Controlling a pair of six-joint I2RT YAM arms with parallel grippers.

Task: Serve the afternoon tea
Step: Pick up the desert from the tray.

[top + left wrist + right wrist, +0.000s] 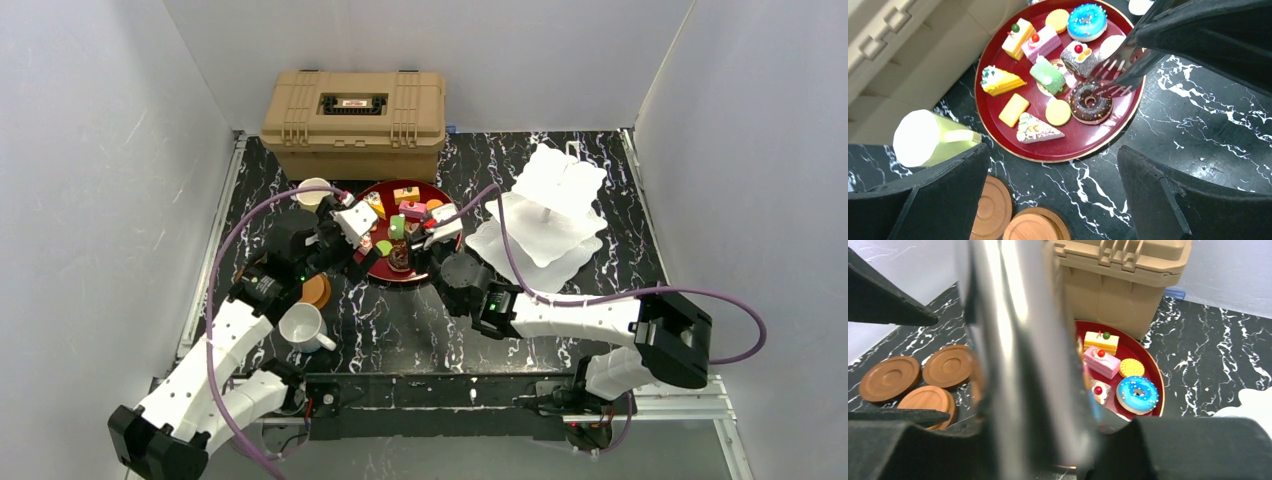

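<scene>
Several toy cakes lie on the dark-red tray (1083, 145), among them a chocolate doughnut (1090, 102) and a blue doughnut (1137, 394). My right gripper (1048, 440) is shut on shiny metal tongs (1120, 75), whose forked tips sit at the chocolate doughnut's far edge. My left gripper (1052, 150) hangs open and empty over the tray's near-left rim. A pale-yellow mug (930, 137) lies just left of it and brown saucers (993, 210) lie below. The white mug (303, 327) stands near the left arm. The white tiered stand (545, 205) is at the right.
The tan case (355, 122) stands behind the tray against the back wall. Several saucers (888, 377) cluster left of the tray. Both arms converge over the tray, the right gripper (440, 232) close to the left gripper (352, 225). White walls close in the table.
</scene>
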